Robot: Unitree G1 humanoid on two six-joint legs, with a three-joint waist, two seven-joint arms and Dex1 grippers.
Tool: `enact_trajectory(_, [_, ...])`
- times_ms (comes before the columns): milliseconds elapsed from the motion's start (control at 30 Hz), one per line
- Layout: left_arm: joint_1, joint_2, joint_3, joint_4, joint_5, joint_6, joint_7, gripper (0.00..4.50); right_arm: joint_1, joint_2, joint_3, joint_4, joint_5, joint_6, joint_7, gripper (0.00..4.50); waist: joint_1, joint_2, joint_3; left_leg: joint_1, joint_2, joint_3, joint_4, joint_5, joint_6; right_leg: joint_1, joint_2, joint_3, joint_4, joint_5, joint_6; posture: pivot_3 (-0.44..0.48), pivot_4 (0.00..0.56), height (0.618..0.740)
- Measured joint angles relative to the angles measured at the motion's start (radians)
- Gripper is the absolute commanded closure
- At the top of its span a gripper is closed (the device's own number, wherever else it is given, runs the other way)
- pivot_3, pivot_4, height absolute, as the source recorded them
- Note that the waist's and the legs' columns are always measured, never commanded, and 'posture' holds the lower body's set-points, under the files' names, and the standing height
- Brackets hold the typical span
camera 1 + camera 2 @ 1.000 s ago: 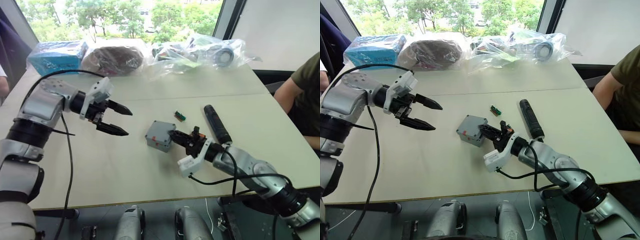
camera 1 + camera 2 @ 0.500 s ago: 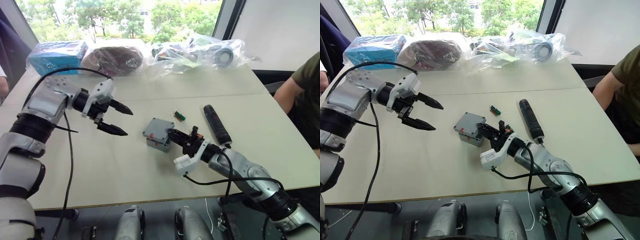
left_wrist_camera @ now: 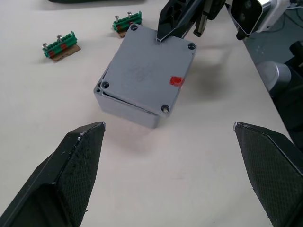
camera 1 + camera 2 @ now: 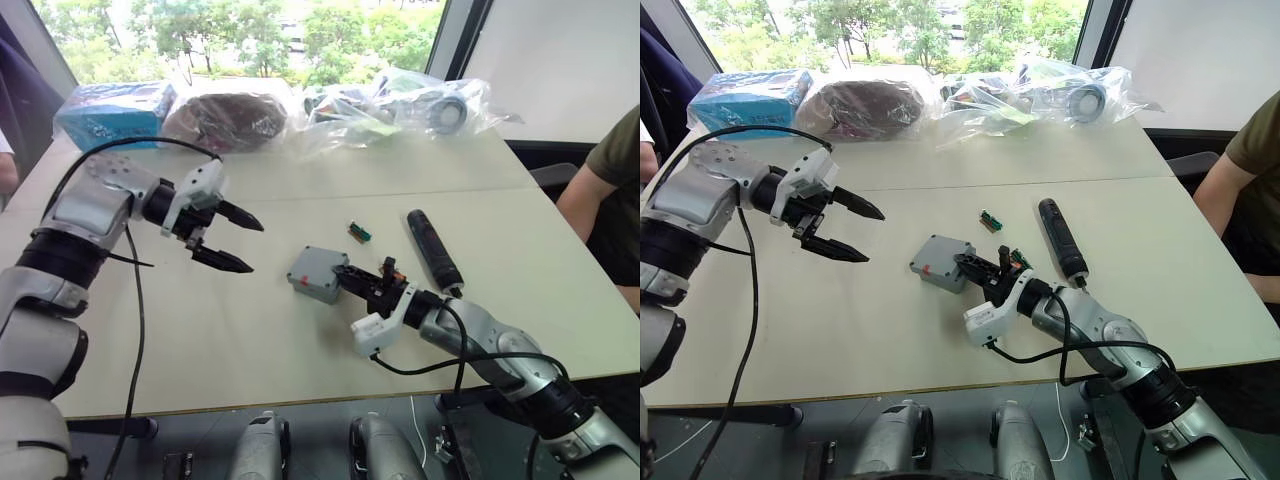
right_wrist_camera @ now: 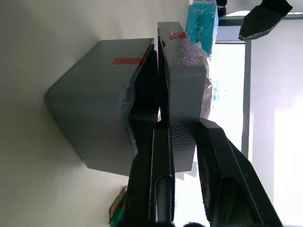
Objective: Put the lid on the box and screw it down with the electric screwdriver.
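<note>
The lid [image 3: 144,71] is pinched at its edge by the right gripper [image 4: 352,277] atop the box [image 4: 312,280], while the left gripper [image 4: 232,240] is held spread, well apart, electric screwdriver [image 4: 433,248] beyond.

**Layout on the counter**

The box [image 4: 316,274] is set mid-counter [image 4: 200,330], the lid [image 3: 144,71] lying on it. The electric screwdriver [image 4: 433,249] is laid to its right, a connector block [image 4: 360,232] between them, further back. Bagged items [image 4: 400,100] are lined along the far edge.
</note>
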Motion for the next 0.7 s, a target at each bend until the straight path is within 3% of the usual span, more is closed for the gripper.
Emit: enact_trajectory(700, [0.046,0.012,0.016,-0.039,0.001,0.004,0.0,0.02,-0.074,-0.01,-0.006,0.108,-0.033,-0.09,-0.058,4.35,-0.001,0.0,0.0,0.0,0.0,0.0,0.0,0.0,0.0,0.0,0.0,0.0,0.001,0.0,0.0,0.0,0.15,0.74])
